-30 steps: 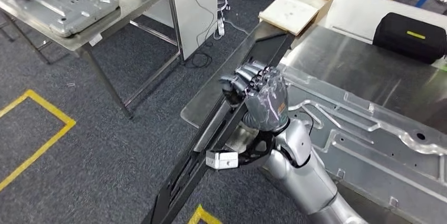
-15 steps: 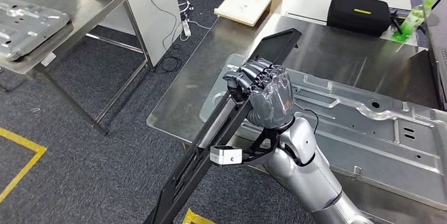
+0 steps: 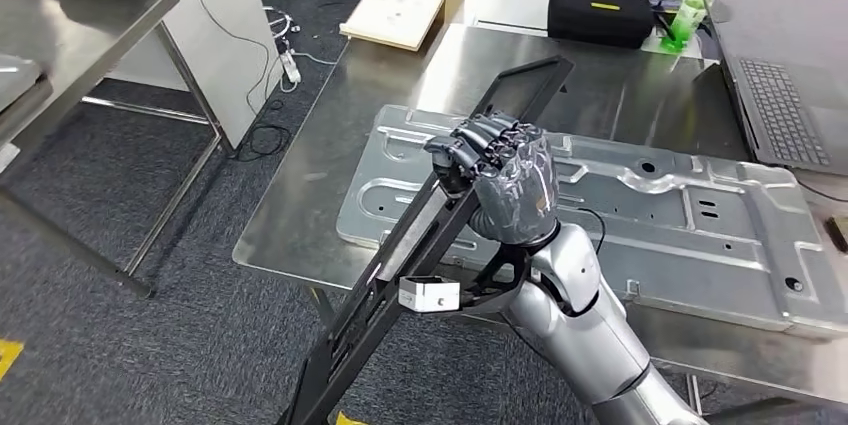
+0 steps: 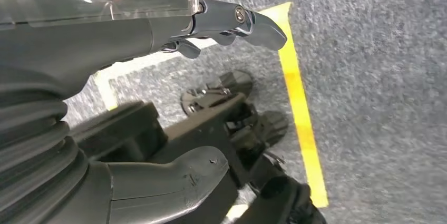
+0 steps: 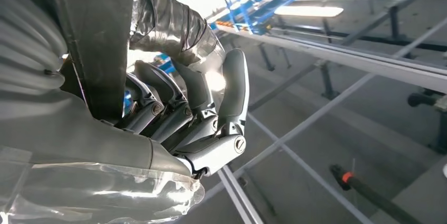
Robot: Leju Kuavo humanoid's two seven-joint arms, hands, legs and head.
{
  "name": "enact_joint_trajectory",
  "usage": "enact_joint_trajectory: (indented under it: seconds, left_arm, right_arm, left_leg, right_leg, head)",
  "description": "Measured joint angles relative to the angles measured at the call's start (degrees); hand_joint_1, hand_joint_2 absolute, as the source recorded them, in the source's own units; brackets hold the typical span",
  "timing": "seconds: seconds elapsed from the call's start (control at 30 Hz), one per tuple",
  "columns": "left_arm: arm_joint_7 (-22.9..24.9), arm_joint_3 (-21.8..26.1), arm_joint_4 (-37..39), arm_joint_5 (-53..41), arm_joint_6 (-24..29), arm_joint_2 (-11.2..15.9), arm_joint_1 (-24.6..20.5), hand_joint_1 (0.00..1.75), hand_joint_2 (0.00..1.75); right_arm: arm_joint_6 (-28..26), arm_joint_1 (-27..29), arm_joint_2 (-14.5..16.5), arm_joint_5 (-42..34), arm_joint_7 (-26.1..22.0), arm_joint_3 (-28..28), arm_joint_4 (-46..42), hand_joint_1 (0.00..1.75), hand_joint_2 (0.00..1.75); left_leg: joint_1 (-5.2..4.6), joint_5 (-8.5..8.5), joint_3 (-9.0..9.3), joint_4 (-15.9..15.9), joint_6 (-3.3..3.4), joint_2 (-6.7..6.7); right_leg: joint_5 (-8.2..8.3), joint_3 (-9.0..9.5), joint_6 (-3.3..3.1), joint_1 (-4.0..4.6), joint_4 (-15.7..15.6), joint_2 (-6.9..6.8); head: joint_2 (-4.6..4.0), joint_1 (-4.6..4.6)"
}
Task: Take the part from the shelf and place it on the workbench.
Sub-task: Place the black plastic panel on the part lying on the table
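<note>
Stretching beneath everything, a steel workbench point(image 3: 330, 185) carries a stamped metal panel point(image 3: 700, 235). A long black bar-shaped part point(image 3: 400, 265) slants over its near edge, far end above the bench, clenched mid-length by the right hand point(image 3: 495, 185).

Dark grey carpet floor point(image 3: 150, 335) with yellow tape line point(image 4: 300, 108), steel-topped table point(image 3: 330, 175), second steel table point(image 3: 90, 15) beside it, white panel point(image 3: 225, 45), shallow wooden box point(image 3: 405, 5), black zip case point(image 3: 600, 10), open laptop point(image 3: 780, 95)
</note>
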Motion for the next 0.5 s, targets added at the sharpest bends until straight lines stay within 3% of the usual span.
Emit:
enact_joint_trajectory:
  seconds: [0.03, 0.07, 0.13, 0.17, 0.2, 0.23, 0.27, 0.33, 0.4, 0.43, 0.5]
  left_arm:
    - [0.07, -0.01, 0.0, 0.01, 0.04, -0.05, -0.06, 0.0, 1.75]
    - [0.13, -0.01, 0.0, 0.03, 0.08, -0.11, -0.14, 0.0, 1.75]
    - [0.23, -0.02, 0.0, 0.09, 0.11, -0.22, -0.13, 0.0, 1.75]
    - [0.24, -0.02, 0.0, 0.11, 0.11, -0.21, -0.05, 0.0, 1.75]
    - [0.25, -0.01, 0.0, 0.13, 0.12, -0.19, 0.06, 0.0, 1.75]
    - [0.25, -0.01, 0.0, 0.14, 0.13, -0.16, 0.1, 0.0, 1.75]
    - [0.25, -0.01, 0.0, 0.14, 0.12, -0.16, 0.07, 0.0, 1.75]
    - [0.24, -0.02, 0.0, 0.07, 0.07, -0.17, -0.04, 0.0, 1.75]
    - [0.22, -0.02, 0.0, 0.01, 0.02, -0.17, -0.09, 0.0, 1.75]
    - [0.22, -0.02, 0.0, 0.01, 0.02, -0.16, -0.1, 0.0, 1.75]
    - [0.21, -0.04, 0.0, -0.01, 0.01, -0.15, -0.18, 0.0, 1.75]
  right_arm:
    - [-0.01, 0.16, -0.09, -0.2, -0.14, -0.64, 0.02, 1.75, 1.75]
    - [-0.02, 0.3, -0.2, -0.54, -0.43, -1.69, 0.12, 1.75, 1.75]
    - [-0.02, 0.59, -0.41, -1.49, -1.34, -4.53, 0.64, 1.75, 1.75]
    - [-0.02, 0.66, -0.49, -1.8, -1.76, -5.74, 1.15, 1.75, 1.75]
    - [-0.02, 0.79, -0.59, -2.02, -2.1, -6.87, 1.8, 1.75, 1.75]
    - [-0.02, 0.9, -0.79, -2.3, -2.42, -8.16, 2.62, 1.75, 1.75]
    - [-0.02, 0.94, -1.03, -2.69, -2.68, -9.5, 3.47, 1.75, 1.75]
    - [-0.02, 0.61, -1.56, -4.03, -3.19, -12.52, 5.34, 1.75, 1.75]
    - [-0.02, -0.12, -1.95, -5.49, -3.72, -14.92, 6.96, 1.75, 1.75]
    - [-0.02, -0.41, -2.11, -6.03, -3.93, -15.77, 7.65, 1.75, 1.75]
    - [-0.02, -0.62, -2.46, -6.67, -4.08, -17.0, 8.87, 1.75, 1.75]
  left_leg:
    - [0.04, 0.22, 0.16, -0.42, 0.38, 0.8]
    - [0.03, 0.48, 0.31, -0.82, 0.9, 1.81]
    - [0.04, 1.05, 0.51, -1.62, 1.96, 4.12]
    - [-0.07, 1.06, 0.5, -1.65, 2.13, 4.96]
    - [-0.13, 1.0, 0.48, -1.62, 2.14, 5.78]
    - [-0.15, 0.93, 0.48, -1.59, 2.13, 6.6]
    - [-0.16, 0.82, 0.51, -1.54, 2.07, 7.33]
    - [-0.22, 0.49, 0.7, -1.39, 1.76, 8.62]
    - [-0.6, 0.08, 0.95, -1.24, 1.21, 9.78]
    - [-0.8, -0.1, 1.09, -1.24, 0.9, 10.35]
    - [-0.96, -0.38, 1.51, -1.41, 0.25, 11.63]
  right_leg:
    - [0.02, -0.26, 0.48, -0.05, 0.08, -0.3]
    - [-0.65, -1.0, 1.07, -0.11, 1.18, -1.49]
    - [-3.61, -3.8, 2.13, -0.11, 6.67, -4.88]
    - [-5.35, -5.62, 2.41, -0.23, 10.44, -6.13]
    - [-6.19, -6.94, 2.61, -0.36, 13.12, -6.55]
    - [-6.02, -7.37, 2.77, -0.47, 14.02, -6.8]
    - [-4.88, -6.71, 2.85, -0.56, 12.81, -7.11]
    - [-1.55, -2.89, 2.65, -0.48, 5.69, -9.12]
    - [0.11, -0.1, 1.86, 0.04, 0.14, -11.01]
    - [0.08, 0.19, 1.45, 0.31, -0.72, -11.25]
    - [0.17, 0.03, 0.73, 0.41, -0.77, -9.72]
  head:
    - [0.0, 0.01]
    - [0.0, 0.11]
    - [0.0, 0.34]
    - [0.0, 0.44]
    - [0.0, 0.44]
    - [0.0, 0.45]
    - [0.0, 0.45]
    - [0.0, 0.47]
    - [0.0, 0.44]
    - [0.0, 0.42]
    - [0.0, 0.41]
